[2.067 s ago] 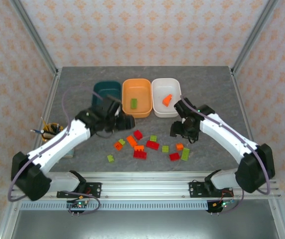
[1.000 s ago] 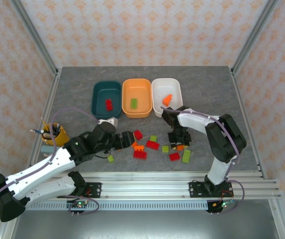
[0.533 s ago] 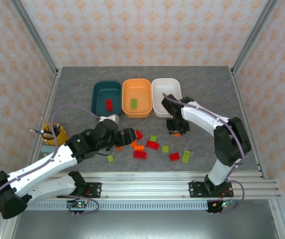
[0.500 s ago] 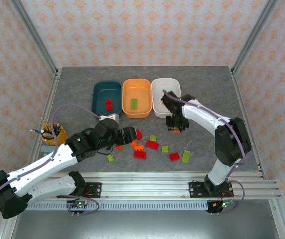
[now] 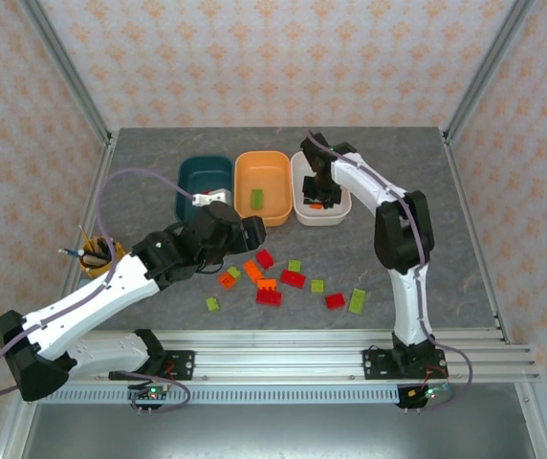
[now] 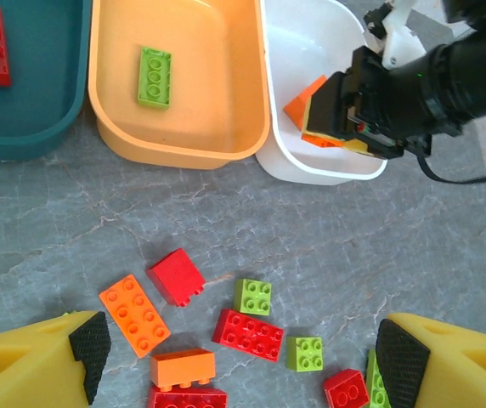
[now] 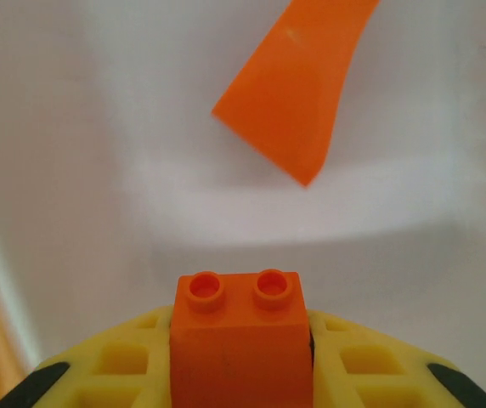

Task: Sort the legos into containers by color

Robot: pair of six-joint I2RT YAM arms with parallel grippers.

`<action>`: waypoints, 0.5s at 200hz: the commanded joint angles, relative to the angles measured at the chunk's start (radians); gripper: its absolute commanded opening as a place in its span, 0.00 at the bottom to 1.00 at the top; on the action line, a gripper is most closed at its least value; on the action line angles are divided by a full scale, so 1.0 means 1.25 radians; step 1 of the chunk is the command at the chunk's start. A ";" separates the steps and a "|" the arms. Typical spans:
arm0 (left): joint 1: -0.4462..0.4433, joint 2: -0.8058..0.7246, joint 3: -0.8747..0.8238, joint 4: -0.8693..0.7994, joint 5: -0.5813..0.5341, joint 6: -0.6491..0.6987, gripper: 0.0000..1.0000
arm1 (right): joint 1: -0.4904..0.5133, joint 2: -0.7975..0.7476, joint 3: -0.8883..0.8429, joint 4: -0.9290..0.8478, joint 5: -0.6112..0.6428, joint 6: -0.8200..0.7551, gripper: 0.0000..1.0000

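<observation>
right wrist view, right tool (image 7: 241,374) clenched on orange lego (image 7: 240,336) over white tub (image 7: 73,170), left tool (image 6: 241,347) released above loose legos (image 6: 247,333) on desk (image 6: 73,246)

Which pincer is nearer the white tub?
Right. The right pincer hangs over the white tub, gripping an orange brick; the left pincer sits short of it, over loose bricks.
</observation>
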 commanded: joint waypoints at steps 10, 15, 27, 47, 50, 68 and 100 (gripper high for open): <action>-0.003 0.008 0.023 -0.038 -0.028 0.013 0.85 | -0.004 0.027 0.063 -0.047 0.003 0.009 0.42; -0.004 0.007 0.021 -0.038 -0.025 0.013 0.85 | -0.004 0.023 0.063 -0.047 0.005 0.009 0.44; -0.003 0.003 0.013 -0.037 -0.021 0.010 0.85 | -0.004 0.009 0.054 -0.047 0.011 0.009 0.51; -0.003 -0.003 0.001 -0.036 -0.015 0.006 0.85 | -0.003 -0.033 0.022 -0.042 0.026 0.013 0.57; -0.003 -0.004 -0.001 -0.036 -0.014 0.007 0.85 | -0.004 -0.042 0.015 -0.039 0.029 0.015 0.58; -0.004 -0.007 -0.004 -0.040 -0.010 0.007 0.85 | -0.004 -0.106 -0.033 -0.024 0.046 0.021 0.59; -0.004 0.001 -0.010 -0.023 0.052 0.034 0.85 | -0.004 -0.268 -0.174 -0.016 0.077 0.081 0.62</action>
